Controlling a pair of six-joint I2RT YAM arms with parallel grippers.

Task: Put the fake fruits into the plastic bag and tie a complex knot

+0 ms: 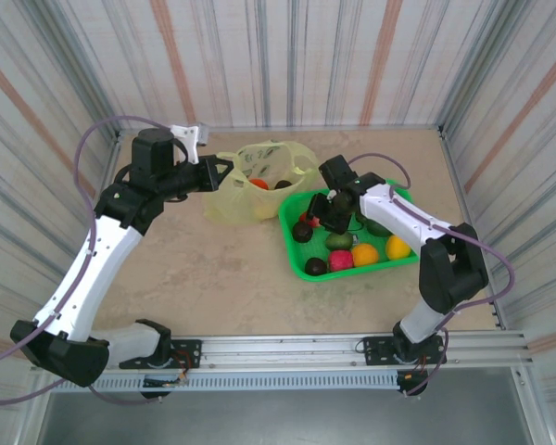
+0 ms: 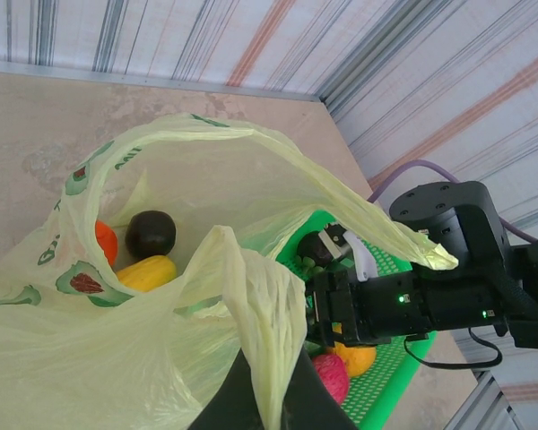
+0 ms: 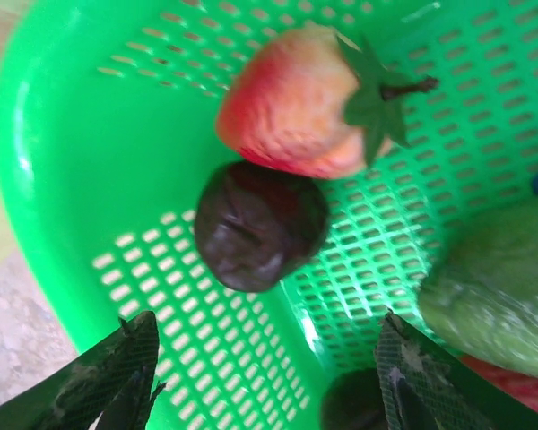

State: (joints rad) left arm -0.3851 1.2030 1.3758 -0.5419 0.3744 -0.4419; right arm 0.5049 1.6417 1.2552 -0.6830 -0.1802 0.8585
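The left gripper (image 2: 269, 399) is clamped on a gathered fold of the plastic bag (image 2: 161, 349) at its rim. It holds the mouth open on the table (image 1: 195, 269), just beside the left end of the green basket (image 3: 63, 179). Inside the bag lie a dark round fruit (image 2: 151, 234), a yellow fruit (image 2: 145, 272) and an orange fruit (image 2: 105, 244). The right gripper (image 3: 264, 381) hangs over the basket's left end, jaws apart and empty. Below it a dark wrinkled fruit (image 3: 260, 224) touches a strawberry (image 3: 296, 103), with a green fruit (image 3: 498, 291) nearby.
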